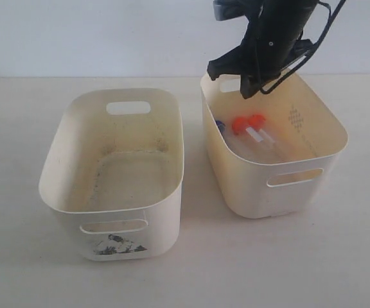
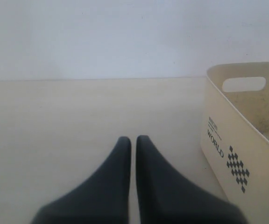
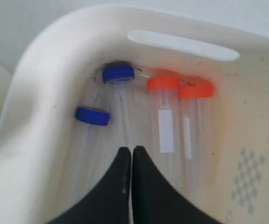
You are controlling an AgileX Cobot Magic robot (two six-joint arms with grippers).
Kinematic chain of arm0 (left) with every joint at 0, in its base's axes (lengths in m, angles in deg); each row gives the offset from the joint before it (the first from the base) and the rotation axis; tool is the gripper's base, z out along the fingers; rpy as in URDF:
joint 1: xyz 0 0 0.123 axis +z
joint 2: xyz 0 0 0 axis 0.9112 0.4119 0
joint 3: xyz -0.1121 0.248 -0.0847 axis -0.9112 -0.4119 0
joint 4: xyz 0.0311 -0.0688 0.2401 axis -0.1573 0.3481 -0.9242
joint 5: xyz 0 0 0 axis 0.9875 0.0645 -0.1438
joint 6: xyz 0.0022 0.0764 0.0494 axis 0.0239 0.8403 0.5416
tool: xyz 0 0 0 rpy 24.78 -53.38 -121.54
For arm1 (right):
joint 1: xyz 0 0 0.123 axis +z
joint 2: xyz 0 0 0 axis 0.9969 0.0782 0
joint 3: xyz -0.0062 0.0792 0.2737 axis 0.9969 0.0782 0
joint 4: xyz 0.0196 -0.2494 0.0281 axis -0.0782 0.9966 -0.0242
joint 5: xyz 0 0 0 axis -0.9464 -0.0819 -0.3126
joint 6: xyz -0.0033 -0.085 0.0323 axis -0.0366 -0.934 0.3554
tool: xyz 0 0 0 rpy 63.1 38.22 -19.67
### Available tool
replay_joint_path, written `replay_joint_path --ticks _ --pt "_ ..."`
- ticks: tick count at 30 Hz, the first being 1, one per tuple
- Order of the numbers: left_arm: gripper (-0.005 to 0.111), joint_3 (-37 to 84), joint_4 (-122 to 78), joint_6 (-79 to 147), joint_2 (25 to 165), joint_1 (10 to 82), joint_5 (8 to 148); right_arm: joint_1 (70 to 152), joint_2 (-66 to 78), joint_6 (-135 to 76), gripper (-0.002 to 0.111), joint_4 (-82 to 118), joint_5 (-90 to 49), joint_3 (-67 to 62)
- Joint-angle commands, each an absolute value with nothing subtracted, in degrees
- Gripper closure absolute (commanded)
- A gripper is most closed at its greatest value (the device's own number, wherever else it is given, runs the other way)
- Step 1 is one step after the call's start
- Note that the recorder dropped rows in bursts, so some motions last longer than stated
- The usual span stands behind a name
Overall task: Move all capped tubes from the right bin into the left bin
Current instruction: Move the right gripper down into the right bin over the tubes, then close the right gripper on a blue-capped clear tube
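Note:
The yellowish right bin (image 1: 336,132) holds two clear tubes with orange caps (image 1: 239,124) (image 1: 257,120) and one with a blue cap (image 1: 220,125) by its left wall. In the right wrist view the orange-capped tubes (image 3: 163,83) (image 3: 196,90) lie side by side next to a blue cap (image 3: 118,73). A second blue cap (image 3: 93,115) shows against the bin wall (image 3: 36,98); I cannot tell whether it is a tube or a reflection. My right gripper (image 3: 131,150) hangs shut and empty above them (image 1: 246,94). The left bin (image 1: 51,168) with the torn sticker holds no tubes. My left gripper (image 2: 133,138) is shut, well above the table beside that bin (image 2: 235,140).
The two bins stand side by side on a pale table (image 1: 204,276) with a narrow gap between them. A white wall (image 1: 108,32) runs behind. The left arm does not show in the exterior view.

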State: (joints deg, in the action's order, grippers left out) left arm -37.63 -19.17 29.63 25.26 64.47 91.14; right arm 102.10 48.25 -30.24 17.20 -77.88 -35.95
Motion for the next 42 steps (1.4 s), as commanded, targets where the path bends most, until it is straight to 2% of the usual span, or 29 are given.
replay_joint_path --ticks 1,25,31,38,40,42 --pt "0.102 -37.48 -19.16 29.15 25.07 64.53 91.05 102.02 50.78 -29.02 0.109 19.15 -77.99 -36.20" --pt "0.102 -37.48 -19.16 29.15 25.07 64.53 91.05 102.02 54.00 -29.02 0.109 21.07 -75.40 -36.20" --pt "0.102 -37.48 -19.16 29.15 25.07 64.53 91.05 101.43 54.09 -29.02 0.109 20.67 -66.16 -27.21" --pt "0.102 -37.48 -19.16 29.15 25.07 64.53 91.05 101.43 53.98 -29.56 0.108 20.67 -61.97 -26.80" --pt "0.102 -37.48 -19.16 29.15 25.07 64.53 91.05 101.43 54.21 -31.19 0.102 20.67 -62.71 -26.80" --pt "0.102 -37.48 -19.16 29.15 25.07 64.53 91.05 101.43 54.61 -33.60 0.089 20.67 -63.63 -26.80"
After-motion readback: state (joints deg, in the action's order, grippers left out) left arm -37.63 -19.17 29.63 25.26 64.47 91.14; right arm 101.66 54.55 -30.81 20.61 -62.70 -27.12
